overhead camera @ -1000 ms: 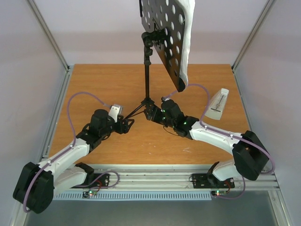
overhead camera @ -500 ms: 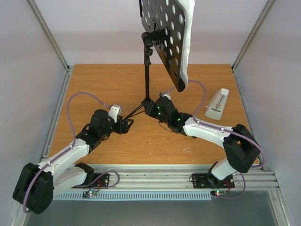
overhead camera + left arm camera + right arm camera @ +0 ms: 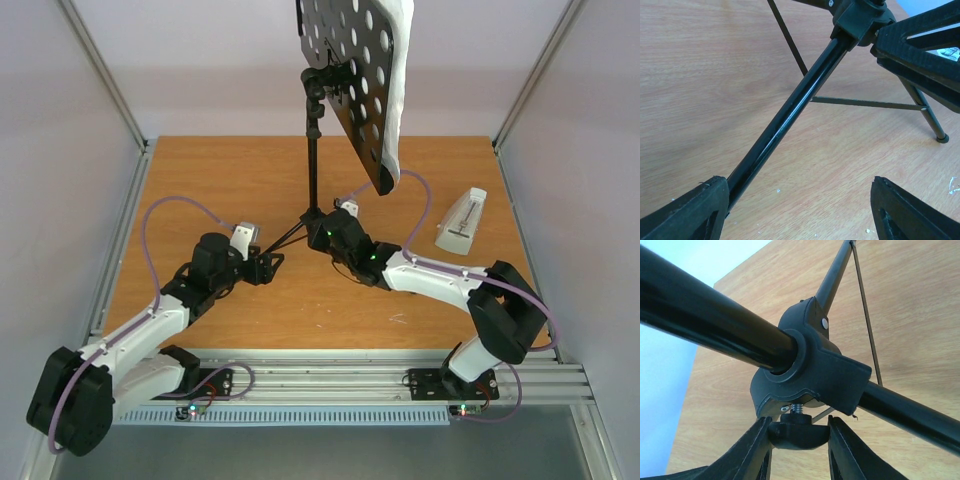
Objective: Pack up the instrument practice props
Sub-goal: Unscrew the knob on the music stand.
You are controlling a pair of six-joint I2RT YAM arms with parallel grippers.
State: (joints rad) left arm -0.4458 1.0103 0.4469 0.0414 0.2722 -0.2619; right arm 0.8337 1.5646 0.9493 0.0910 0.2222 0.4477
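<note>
Pinching music stand's [image 3: 810, 365] rounded knob [image 3: 797, 434] (glossy black plastic).

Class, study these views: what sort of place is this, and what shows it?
Likely a robotics lab cell: a wooden table enclosed by aluminium framing and blank white panels, with a left arm and right arm bolted at its near edge.
</note>
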